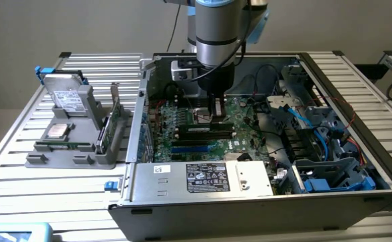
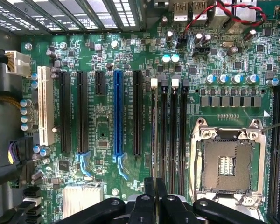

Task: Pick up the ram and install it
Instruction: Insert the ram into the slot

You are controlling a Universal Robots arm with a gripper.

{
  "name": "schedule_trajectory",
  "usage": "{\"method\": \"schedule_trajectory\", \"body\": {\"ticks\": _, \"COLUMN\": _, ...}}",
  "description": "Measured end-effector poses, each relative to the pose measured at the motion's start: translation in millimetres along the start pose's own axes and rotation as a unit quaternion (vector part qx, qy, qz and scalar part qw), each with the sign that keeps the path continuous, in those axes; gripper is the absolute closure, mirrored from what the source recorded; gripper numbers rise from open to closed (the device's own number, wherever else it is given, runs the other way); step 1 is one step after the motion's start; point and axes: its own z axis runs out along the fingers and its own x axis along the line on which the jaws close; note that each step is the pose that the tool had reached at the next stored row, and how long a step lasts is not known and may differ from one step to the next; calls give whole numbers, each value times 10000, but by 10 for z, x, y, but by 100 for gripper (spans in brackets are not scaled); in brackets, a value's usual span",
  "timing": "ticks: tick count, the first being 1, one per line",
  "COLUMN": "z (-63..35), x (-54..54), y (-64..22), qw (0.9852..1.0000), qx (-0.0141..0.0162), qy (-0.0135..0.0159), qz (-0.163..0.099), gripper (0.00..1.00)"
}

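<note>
Your gripper (image 2: pixel 155 182): jaws closed on the long thin green ram stick (image 2: pixel 154 135) | ram edge-on, mid-board on the green motherboard (image 2: pixel 102 126), between the long blue expansion slot (image 2: pixel 118 112) and the silver CPU socket (image 2: pixel 226 163).

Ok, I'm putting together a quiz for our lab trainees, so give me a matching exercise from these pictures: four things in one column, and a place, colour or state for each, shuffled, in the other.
Things
1. hard drive
2. CPU socket
3. end effector
4. outermost expansion slot

Matches
A. white
B. empty
C. above the motherboard, inside the case
D. standing in the grey holder, outside the case

Pairs: 1-D, 2-B, 3-C, 4-A
</note>
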Motion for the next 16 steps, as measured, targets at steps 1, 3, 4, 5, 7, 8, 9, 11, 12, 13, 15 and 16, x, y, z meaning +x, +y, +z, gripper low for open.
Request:
{"method": "schedule_trajectory", "body": {"ticks": 1, "z": 6, "x": -1, "y": 1, "qw": 10000, "qx": 1, "qy": 2, "qz": 0, "gripper": 87}}
{"method": "schedule_trajectory", "body": {"ticks": 3, "z": 13, "x": -5, "y": 3, "qw": 10000, "qx": 1, "qy": 4, "qz": 0, "gripper": 87}}
{"method": "schedule_trajectory", "body": {"ticks": 4, "z": 15, "x": -12, "y": 4, "qw": 10000, "qx": 1, "qy": 4, "qz": 1, "gripper": 87}}
{"method": "schedule_trajectory", "body": {"ticks": 5, "z": 18, "x": -18, "y": 6, "qw": 10000, "qx": 2, "qy": 3, "qz": 0, "gripper": 87}}
{"method": "schedule_trajectory", "body": {"ticks": 7, "z": 23, "x": -30, "y": 9, "qw": 10000, "qx": 2, "qy": 3, "qz": 0, "gripper": 87}}
{"method": "schedule_trajectory", "body": {"ticks": 8, "z": 26, "x": -32, "y": 10, "qw": 10000, "qx": 2, "qy": 3, "qz": 0, "gripper": 87}}
{"method": "schedule_trajectory", "body": {"ticks": 9, "z": 28, "x": -33, "y": 12, "qw": 10000, "qx": 2, "qy": 5, "qz": 0, "gripper": 87}}
{"method": "schedule_trajectory", "body": {"ticks": 11, "z": 35, "x": -34, "y": 12, "qw": 10000, "qx": 2, "qy": 11, "qz": -1, "gripper": 87}}
{"method": "schedule_trajectory", "body": {"ticks": 12, "z": 40, "x": -34, "y": 13, "qw": 10000, "qx": 2, "qy": 13, "qz": -1, "gripper": 87}}
{"method": "schedule_trajectory", "body": {"ticks": 13, "z": 47, "x": -35, "y": 13, "qw": 10000, "qx": 2, "qy": 17, "qz": -1, "gripper": 87}}
{"method": "schedule_trajectory", "body": {"ticks": 15, "z": 49, "x": -35, "y": 14, "qw": 10000, "qx": 1, "qy": 26, "qz": -2, "gripper": 87}}
{"method": "schedule_trajectory", "body": {"ticks": 16, "z": 50, "x": -35, "y": 14, "qw": 10000, "qx": 1, "qy": 30, "qz": -2, "gripper": 87}}
